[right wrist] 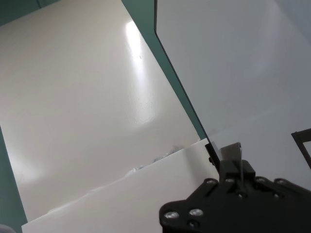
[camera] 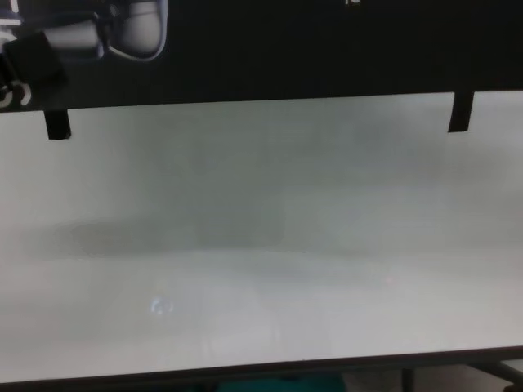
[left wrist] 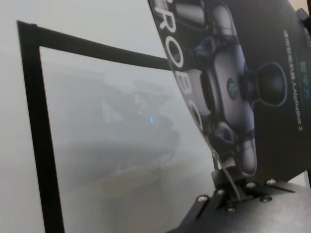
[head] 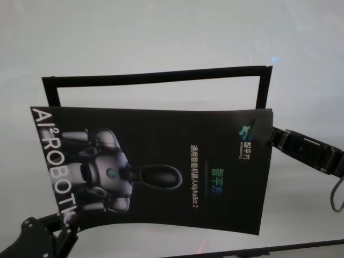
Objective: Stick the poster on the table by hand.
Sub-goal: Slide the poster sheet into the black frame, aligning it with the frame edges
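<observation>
The poster [head: 156, 172], a black glossy sheet with white lettering and a grey-white robot picture, hangs curved above the table [head: 161, 32]. My left gripper [head: 65, 221] is shut on its near left corner. In the left wrist view its fingers [left wrist: 227, 180] clamp the poster's edge [left wrist: 243, 82]. My right gripper [head: 263, 132] is shut on the far right corner. The right wrist view shows this gripper [right wrist: 228, 156] against the pale table [right wrist: 121, 204]. In the chest view the poster [camera: 286, 49] fills the top, raised off the table [camera: 261, 245].
A frame of narrow black tape strips [head: 156, 77] lies on the table behind and under the poster; it also shows in the left wrist view [left wrist: 36, 131]. Its side strips [camera: 460, 112] show below the poster. The table's dark front edge [camera: 261, 369] runs near me.
</observation>
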